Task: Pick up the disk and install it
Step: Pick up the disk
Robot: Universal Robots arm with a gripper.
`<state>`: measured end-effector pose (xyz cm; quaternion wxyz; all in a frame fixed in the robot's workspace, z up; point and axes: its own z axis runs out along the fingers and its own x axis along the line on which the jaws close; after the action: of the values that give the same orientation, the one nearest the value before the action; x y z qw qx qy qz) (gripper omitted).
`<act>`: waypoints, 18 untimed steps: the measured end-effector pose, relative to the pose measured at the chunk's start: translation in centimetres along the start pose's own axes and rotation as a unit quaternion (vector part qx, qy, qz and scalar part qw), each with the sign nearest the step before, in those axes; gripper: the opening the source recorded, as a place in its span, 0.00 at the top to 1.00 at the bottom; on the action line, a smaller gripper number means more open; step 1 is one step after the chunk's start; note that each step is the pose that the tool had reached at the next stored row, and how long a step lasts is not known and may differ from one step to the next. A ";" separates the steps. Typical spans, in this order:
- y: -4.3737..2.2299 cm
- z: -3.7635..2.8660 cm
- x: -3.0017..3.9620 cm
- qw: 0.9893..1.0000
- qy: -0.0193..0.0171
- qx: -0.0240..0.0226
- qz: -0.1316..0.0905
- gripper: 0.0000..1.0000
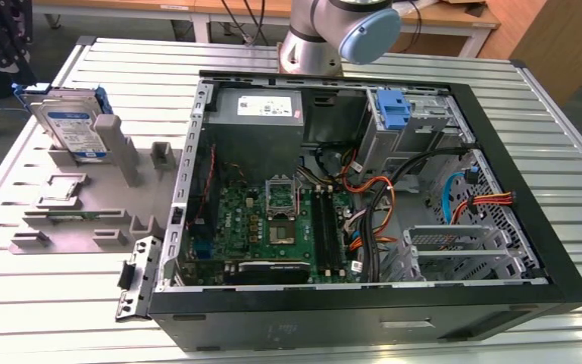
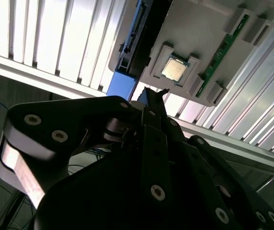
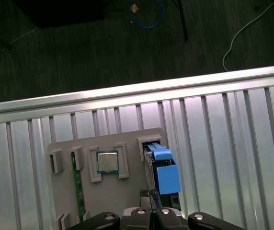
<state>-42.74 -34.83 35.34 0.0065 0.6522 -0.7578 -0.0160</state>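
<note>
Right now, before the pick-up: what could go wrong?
1. The disk stands on edge in the grey holder, close beside a bare processor chip; a skewed descent of the pincer might hit either.
2. Orange and black cables drape across the open case, so the disk could snag there.

The grey-and-blue robot arm (image 1: 336, 34) is cut off by the top edge of the exterior view. At that view's upper left, a post of the grey plastic holder (image 1: 119, 152) hides a lower corner of the flat silver disk with its blue bracket (image 1: 69, 125). In both wrist views the black end effector (image 2: 151, 100) (image 3: 149, 218) covers the disk's near end and is itself cut off by the picture's edge.
</note>
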 end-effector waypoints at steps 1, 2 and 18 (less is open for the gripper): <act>0.00 0.03 0.00 1.000 0.000 0.000 0.000 0.90; 0.00 0.03 0.00 1.000 0.000 0.000 0.000 0.90; 0.06 0.50 -0.10 1.000 -0.001 0.003 -0.002 0.64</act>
<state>-42.80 -34.72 34.85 0.0038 0.6540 -0.7563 -0.0144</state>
